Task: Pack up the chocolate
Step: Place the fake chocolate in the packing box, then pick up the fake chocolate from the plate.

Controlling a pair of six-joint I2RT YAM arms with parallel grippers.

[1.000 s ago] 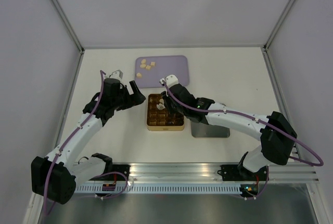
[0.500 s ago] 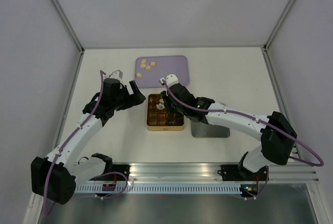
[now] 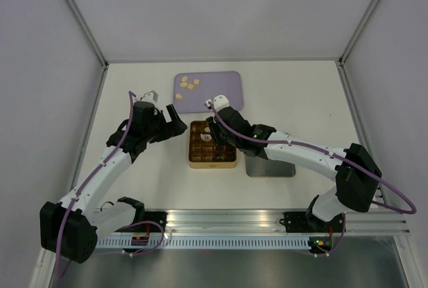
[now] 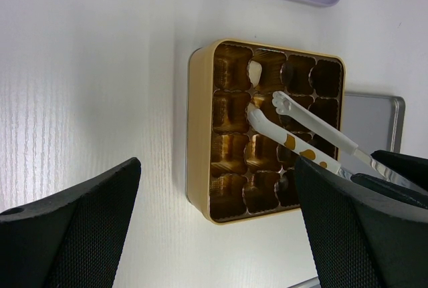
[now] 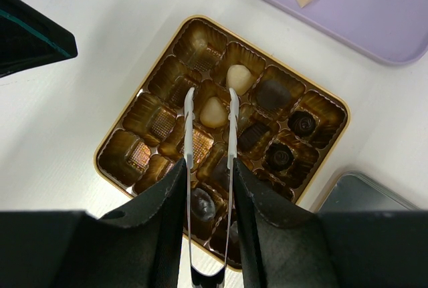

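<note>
- The right gripper (image 5: 208,174) has been eased but the tweezers (image 5: 231,134) are still held; their tips are spread around a cream chocolate (image 5: 214,112) released into the tin (image 5: 107,142).
- Further pieces (image 3: 188,84) are left on the tray (image 3: 224,94) at the worktop's far edge.
- The left gripper (image 4: 217,168) is held wide open, empty.

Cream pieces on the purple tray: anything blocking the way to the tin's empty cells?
Nothing visible. Only bare table lies between the cream pieces on the purple tray and the tin. The tweezers in the right gripper hang over the tin's middle, empty cells beside them uncovered.
</note>
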